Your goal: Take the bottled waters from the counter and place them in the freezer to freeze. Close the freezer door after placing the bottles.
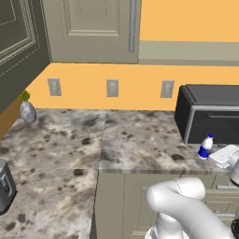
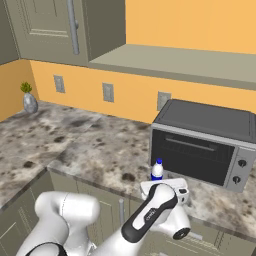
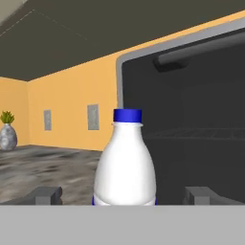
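One bottled water (image 3: 125,162), stubby, white and blue-capped, stands upright on the speckled stone counter (image 1: 70,140) just in front of a black toaster oven. It also appears near the counter's front edge (image 1: 205,146) (image 2: 157,170). My gripper (image 3: 124,195) is open and level with the bottle's lower body. One fingertip is on each side of the bottle, and both stand clear of it. My white hand (image 2: 165,189) sits right in front of the bottle. The freezer and its door are out of view.
The toaster oven (image 2: 205,145) stands close behind the bottle. A small vase with a plant (image 1: 27,111) is at the far left of the counter, against the orange wall. A grey appliance (image 1: 4,186) sits at the left edge. Beige cabinets hang overhead.
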